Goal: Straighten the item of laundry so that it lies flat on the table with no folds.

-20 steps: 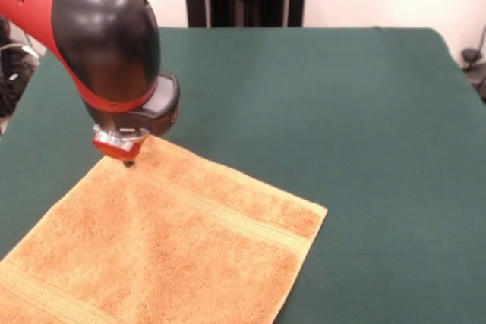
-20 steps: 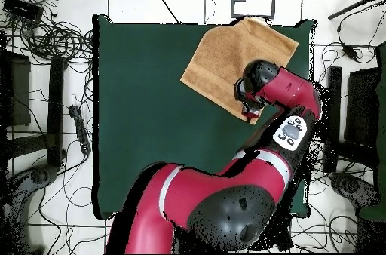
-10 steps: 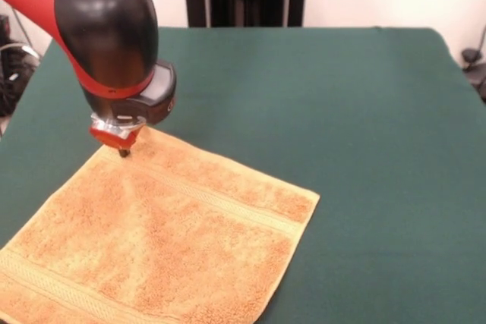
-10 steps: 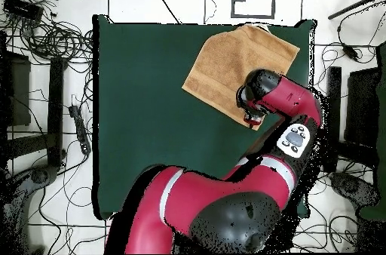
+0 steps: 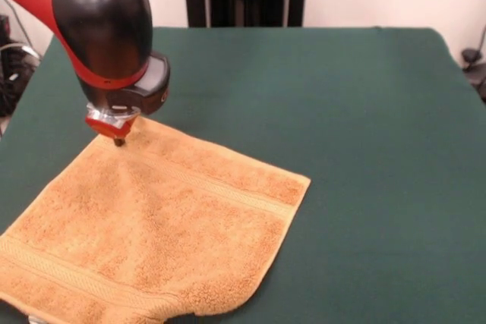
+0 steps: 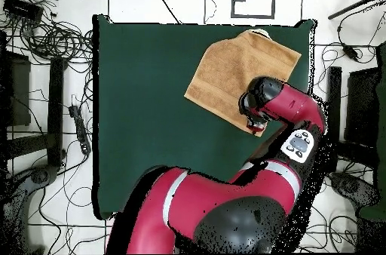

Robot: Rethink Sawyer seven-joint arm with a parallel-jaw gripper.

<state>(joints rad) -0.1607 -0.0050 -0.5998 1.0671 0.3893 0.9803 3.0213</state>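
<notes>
The item of laundry (image 5: 167,225) is an orange-tan towel spread on the near left part of the green table (image 5: 342,111). A woven stripe band runs along its far side and another along its near left end. Its near edge curls up slightly. My gripper (image 5: 118,140) points down onto the towel's far left corner, its tips together and pinching the cloth, which rises a little toward them. From above, the towel (image 6: 234,75) lies near the table's (image 6: 151,116) top right corner, and the gripper (image 6: 255,122) sits at the towel's lower right corner, mostly hidden under the arm.
The arm's bulky black and red wrist (image 5: 102,24) hangs over the table's left side in the front view. Cables and stands (image 6: 53,48) surround the table on the floor. The towel's near left end stops just short of the table's edge.
The gripper has moved left and toward the far side in the front view, dragging the towel's corner with it. The whole towel has slid the same way and its near edge now curls.
</notes>
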